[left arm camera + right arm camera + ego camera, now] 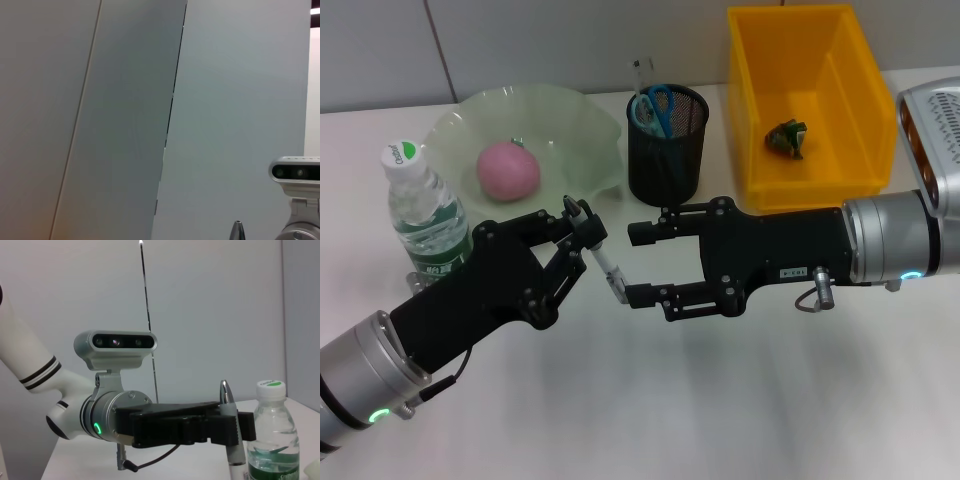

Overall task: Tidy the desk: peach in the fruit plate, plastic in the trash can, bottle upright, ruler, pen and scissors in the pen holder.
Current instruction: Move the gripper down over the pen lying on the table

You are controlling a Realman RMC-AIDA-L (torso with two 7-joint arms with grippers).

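Pen (598, 246) held tilted in the left gripper (582, 228), fingers clamped on its upper part, blunt end slanting down and toward the right arm. Head view: right gripper (633, 264) faces the left one, fingers spread wide, upper finger above the pen's lower end, lower finger just touching or just beside it; cannot tell which. Looks like a hand-over in progress. Pen holder (667, 145) sits just beyond the right gripper, scissors (658, 108) and a thin white stick, probably the ruler (638, 75), already in it. Peach (507, 170) lies in the fruit plate (580, 120), beyond the left gripper. Bottle (424, 215) stands upright close beside the left arm. Crumpled plastic (787, 138) rests in the yellow trash can (800, 90), behind the right arm.

Left wrist view: mostly wall panels. Only the pen's pointed end (237, 231) pokes up at the frame edge, right arm's camera beside it.

Right wrist view: left gripper seen side-on, pen (229, 425) standing nearly vertical through its closed fingers, bottle (270, 440) just behind. Right arm's own fingers not in frame.

To do it well: right gripper should close squarely on the free lower shaft, well clear of the left fingers, and hold firm before the left lets go. Then carry it the short way to the holder and drop it in end-first, missing the scissor handles.
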